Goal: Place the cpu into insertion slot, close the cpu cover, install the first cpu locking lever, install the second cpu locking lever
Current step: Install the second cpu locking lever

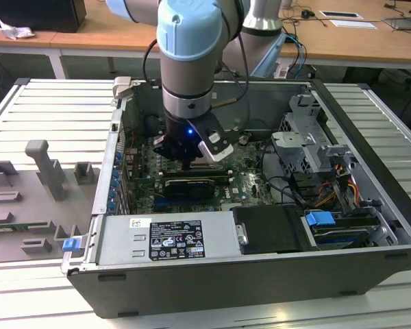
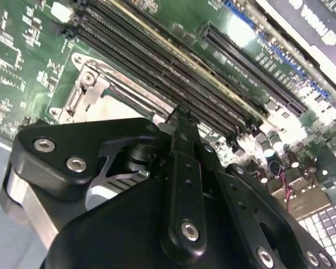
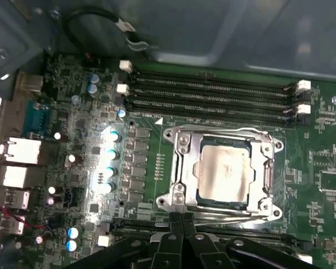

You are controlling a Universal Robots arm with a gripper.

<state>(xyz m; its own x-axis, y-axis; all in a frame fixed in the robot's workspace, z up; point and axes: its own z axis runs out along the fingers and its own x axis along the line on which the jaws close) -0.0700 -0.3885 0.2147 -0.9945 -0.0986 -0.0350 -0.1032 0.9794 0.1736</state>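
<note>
Looking down through the first wrist view, I see the cpu (image 3: 223,175), a small flat square chip with a pale silver-grey metal top, seated in the socket on the green motherboard (image 3: 145,145). Its top carries a dull, slightly mottled sheen. The cpu cover (image 3: 182,168), a thin shiny silver metal frame plate with a square opening, lies flat over the chip, and the chip top shows through that opening. Silver screws sit at the corners of the frame. Four long black memory slots (image 3: 213,95) run parallel beside one edge of the socket.

I read the black two-finger gripper (image 3: 182,219) as closed: in the first wrist view its fingertips (image 3: 173,221) meet with no gap and hold nothing. The tips stand just beside the socket edge opposite the memory slots, at the thin metal rods running along that edge; I cannot tell whether they touch these.

In the second wrist view the gripper (image 2: 182,115) points at the corner of the silver socket frame (image 2: 89,89), with black slots just beyond it.

In the exterior view the gripper (image 1: 185,164) is lowered inside the open dark grey computer case (image 1: 370,226), over the middle of the motherboard (image 1: 246,175), just above a long black card (image 1: 185,186).
</note>
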